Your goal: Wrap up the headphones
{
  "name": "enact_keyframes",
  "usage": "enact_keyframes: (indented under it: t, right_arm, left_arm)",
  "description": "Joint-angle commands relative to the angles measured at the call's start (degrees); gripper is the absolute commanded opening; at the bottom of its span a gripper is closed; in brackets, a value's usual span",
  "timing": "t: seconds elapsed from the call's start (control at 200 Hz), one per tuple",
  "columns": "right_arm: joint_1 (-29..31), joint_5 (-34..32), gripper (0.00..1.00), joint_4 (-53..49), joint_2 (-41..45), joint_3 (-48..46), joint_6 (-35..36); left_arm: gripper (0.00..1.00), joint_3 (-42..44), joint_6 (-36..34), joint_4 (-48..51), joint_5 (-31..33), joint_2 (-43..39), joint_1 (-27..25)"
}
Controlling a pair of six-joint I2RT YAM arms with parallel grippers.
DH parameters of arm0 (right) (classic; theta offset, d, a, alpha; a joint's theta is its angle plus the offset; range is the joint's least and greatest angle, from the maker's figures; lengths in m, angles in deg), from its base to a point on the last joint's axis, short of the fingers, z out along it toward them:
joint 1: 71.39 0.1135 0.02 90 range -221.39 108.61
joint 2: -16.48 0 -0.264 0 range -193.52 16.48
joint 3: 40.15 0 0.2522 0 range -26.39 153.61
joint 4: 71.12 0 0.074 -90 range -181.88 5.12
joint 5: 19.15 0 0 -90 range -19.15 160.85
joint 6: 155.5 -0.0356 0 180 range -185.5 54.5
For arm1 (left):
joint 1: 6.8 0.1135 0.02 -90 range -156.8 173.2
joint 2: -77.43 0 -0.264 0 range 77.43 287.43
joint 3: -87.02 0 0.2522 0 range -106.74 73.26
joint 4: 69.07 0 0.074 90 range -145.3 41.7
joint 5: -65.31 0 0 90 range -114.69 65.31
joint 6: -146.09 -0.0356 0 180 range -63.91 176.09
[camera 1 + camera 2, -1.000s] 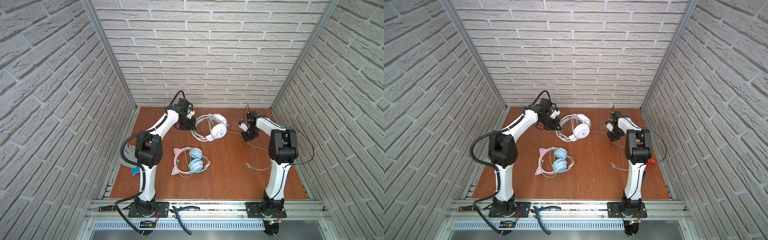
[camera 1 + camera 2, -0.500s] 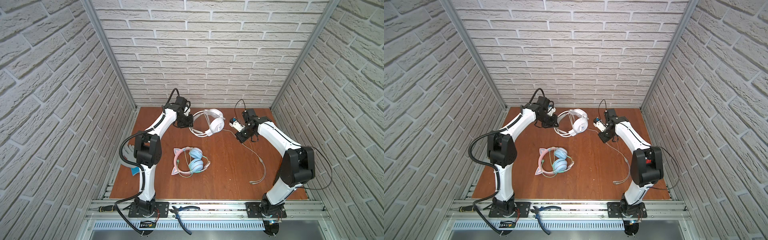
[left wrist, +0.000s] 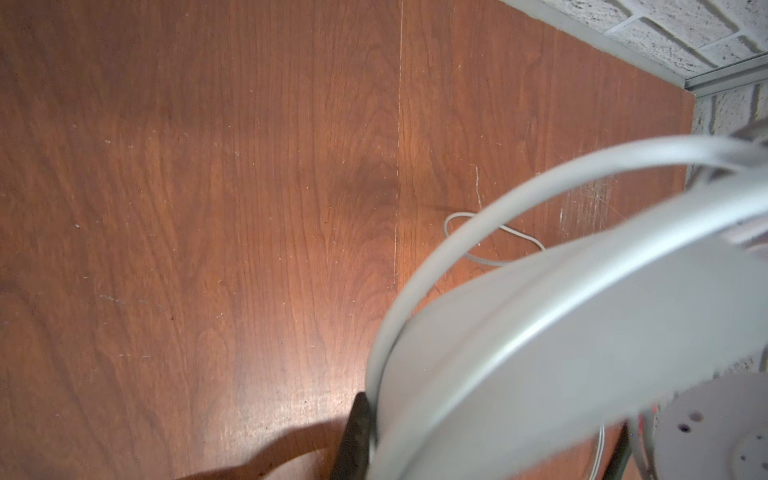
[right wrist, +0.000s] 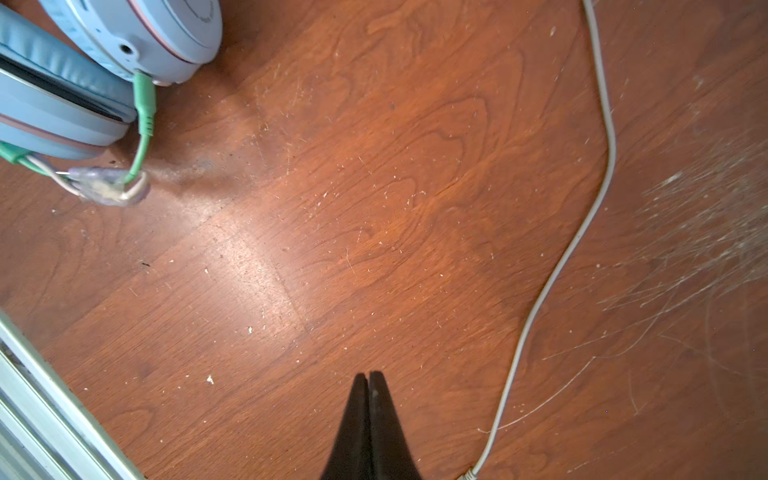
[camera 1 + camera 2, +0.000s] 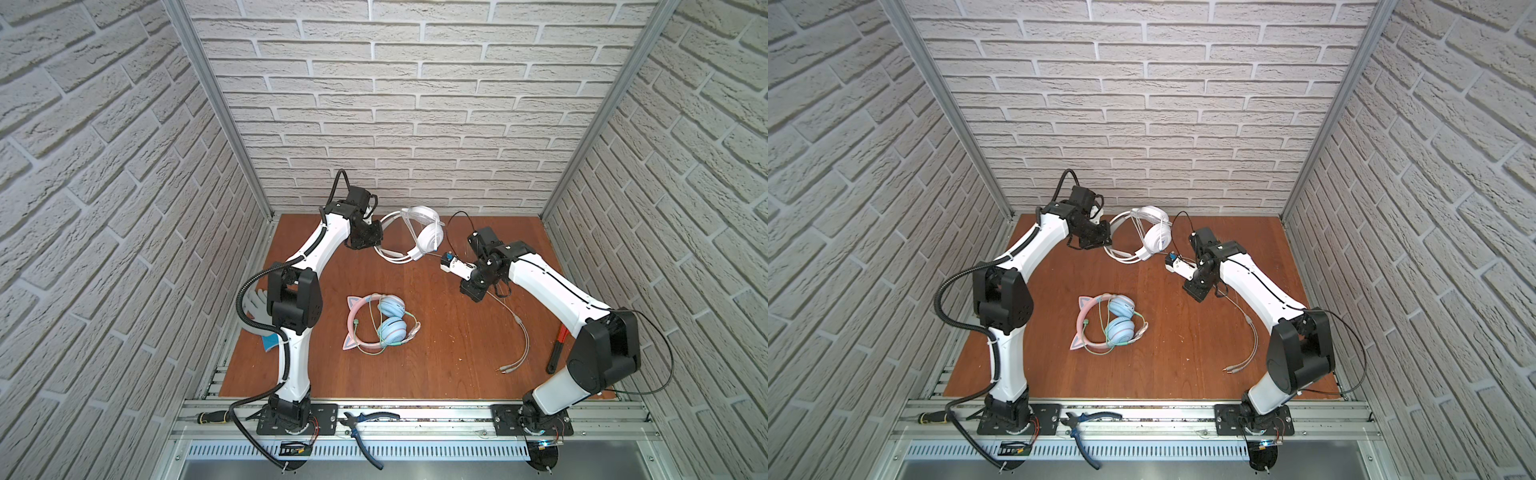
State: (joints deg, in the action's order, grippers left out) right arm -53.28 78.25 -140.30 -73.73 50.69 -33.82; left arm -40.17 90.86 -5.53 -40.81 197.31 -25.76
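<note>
The left gripper [image 5: 365, 240] pinches the white headphones [image 5: 428, 241] at upper centre. The right gripper [image 4: 369, 376], jaws pressed together and empty, may push the white cable [image 4: 598, 187] away.

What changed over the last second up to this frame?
The right arm unfolded, elbow swinging outward, and its shut right pincer slid toward the middle of the wooden table. The thin white cable swung its loose tail frontward. The left pincer, clamped on the band of the large white over-ear headphones, drew them slightly back-left. The pink-banded cat-ear headphones with light-blue cups stayed put.

The white headphones [image 3: 561, 332] are blurred and edge-cropped.
</note>
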Motion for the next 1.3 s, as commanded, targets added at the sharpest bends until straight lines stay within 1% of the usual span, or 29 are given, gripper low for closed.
enact_keyframes:
  t: [0.0,0.115,0.195,0.23,0.4,0.505,0.565,0.65,0.8,0.815,1.02,1.12,1.295]
  right_arm:
    - [-0.53,-2.56,0.05,2.51,0.84,0.33,-2.06]
    - [-4.94,-1.68,0.07,5.03,-0.78,0.99,-8.89]
    - [-8.82,0.76,0.14,5.48,-1.96,1.29,-12.76]
    - [-9.91,0.66,0.17,5.05,-2.86,1.63,-13.66]
    - [-10.47,-6.27,0.33,1.48,-9.92,4.42,-14.73]
    - [-11.15,-9.99,0.4,1.54,-14.42,5.37,-15.82]
    - [-11.62,-10.78,0.41,2.01,-16.71,5.99,-16.04]
    - [-12.08,-11.83,0.46,3.54,-19.21,6.99,-15.96]
    - [-12.69,-11.9,0.48,4.4,-22.72,10.43,-14.49]
    - [-12.73,-12.01,0.49,4.46,-24.36,10.84,-14.4]
    - [-13.54,-12.47,0.47,4.58,-29.64,14.72,-13.37]
    - [-13.63,-13.25,0.43,3.99,-31.75,15.99,-13.14]
    - [-14.06,-12.69,0.38,4.47,-33.45,16.4,-12.98]
  left_arm:
    - [0.0,-2.51,1.18,-2.57,-0.82,-0.08,0.33]
    - [0.0,-1.64,1.17,-2.57,-0.75,-0.54,0.3]
    - [0.0,-0.7,0.97,-2.82,-0.84,-1.0,0.41]
    - [0.0,-0.36,0.84,-2.88,-0.89,-1.07,0.38]
    - [0.0,0.68,0.79,-3.33,-1.35,-1.02,0.41]
    - [0.0,0.93,0.77,-3.55,-1.55,-1.06,0.38]
    - [0.0,0.93,0.58,-3.3,-1.6,-1.17,0.33]
    - [0.0,0.88,0.15,-2.86,-1.41,-1.19,0.37]
    - [0.0,0.95,-0.24,-2.25,-1.28,-1.16,0.41]
    - [0.0,0.97,-0.34,-2.23,-1.26,-1.21,0.39]
    - [0.0,1.1,-0.31,-2.1,-1.2,-1.02,0.36]
    - [0.0,0.93,-0.4,-1.79,-0.92,-0.79,0.32]
    - [0.0,0.84,-0.41,-1.59,-0.93,-0.57,0.37]
